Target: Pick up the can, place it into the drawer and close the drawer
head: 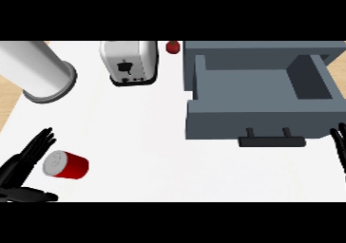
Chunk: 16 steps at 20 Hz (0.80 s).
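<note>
A red can [66,165] with a silver lid stands upright on the white counter at the lower left. My left hand [20,172] is right beside it on its left, fingers straight and thumb spread below, not curled round it. The grey drawer [204,118] stands pulled open at the upper right, its inside bare, a dark handle [272,141] on its front. My right hand [343,148] shows at the right edge, fingers straight and upward, just right of the drawer's front corner.
A silver toaster [131,61] stands at the back centre, with a small red object [173,47] just right of it. A large metal cylinder [32,71] occupies the back left. Wooden floor shows past the counter's left edge.
</note>
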Tool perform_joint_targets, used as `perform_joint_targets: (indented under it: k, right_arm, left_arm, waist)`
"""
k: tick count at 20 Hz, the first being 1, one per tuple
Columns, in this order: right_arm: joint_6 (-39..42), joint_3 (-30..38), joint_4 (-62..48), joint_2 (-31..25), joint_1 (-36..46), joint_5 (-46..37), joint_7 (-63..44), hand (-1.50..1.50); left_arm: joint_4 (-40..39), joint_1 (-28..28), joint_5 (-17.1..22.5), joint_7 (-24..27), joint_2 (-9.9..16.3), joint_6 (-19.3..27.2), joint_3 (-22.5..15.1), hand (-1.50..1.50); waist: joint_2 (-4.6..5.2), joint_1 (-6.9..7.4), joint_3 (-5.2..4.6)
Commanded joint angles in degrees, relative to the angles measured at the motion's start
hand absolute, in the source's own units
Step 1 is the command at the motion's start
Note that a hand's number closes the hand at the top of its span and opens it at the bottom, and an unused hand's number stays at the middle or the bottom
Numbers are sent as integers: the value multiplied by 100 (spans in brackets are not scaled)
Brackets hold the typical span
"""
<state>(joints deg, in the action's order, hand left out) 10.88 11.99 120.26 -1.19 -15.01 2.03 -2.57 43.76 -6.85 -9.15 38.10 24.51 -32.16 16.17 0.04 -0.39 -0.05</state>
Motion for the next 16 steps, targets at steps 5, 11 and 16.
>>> perform_joint_targets:
  k: [5,11,16]
  right_arm:
    - [91,209,88,-109,120,270,-161,-150]
    - [1,122,176,-128,236,152,-457,-150]
    - [18,-18,-238,111,-140,-111,395,-150]
  left_arm:
    - [-877,-534,-137,691,-98,-75,-229,-150]
    - [-806,-743,37,384,8,-200,-275,-150]
    - [-867,-647,-86,671,-385,131,-534,-150]
  waist:
    - [5,-22,-2]
    - [-1,0,1]
    - [-3,1,3]
